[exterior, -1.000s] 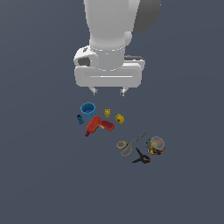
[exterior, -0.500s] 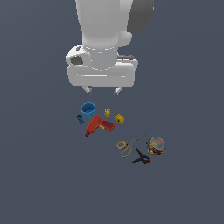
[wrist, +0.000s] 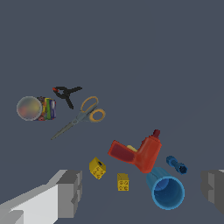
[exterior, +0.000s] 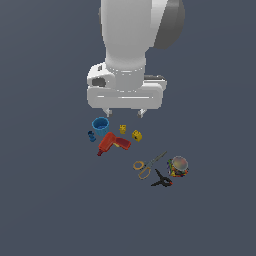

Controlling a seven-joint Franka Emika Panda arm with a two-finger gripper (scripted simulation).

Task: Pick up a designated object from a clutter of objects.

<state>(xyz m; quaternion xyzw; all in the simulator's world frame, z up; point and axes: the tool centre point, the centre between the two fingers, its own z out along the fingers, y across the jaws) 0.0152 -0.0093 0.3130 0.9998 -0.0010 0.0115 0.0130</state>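
The designated object, a small clear jar with a silver domed lid and coloured contents, lies at the exterior view's right end of the clutter; it also shows in the wrist view. My gripper hangs open and empty well above the blue cup and a yellow block, far from the jar. In the wrist view its grey fingers stand wide apart around the gripper. Nothing is between them.
A red drill, a second yellow block and a small blue piece lie by the cup. Tan-handled scissors and a black clamp lie right beside the jar.
The gripper swung toward the exterior view's left, then back right, and now hangs lower, nearer the clutter. It stays open. No object has moved.
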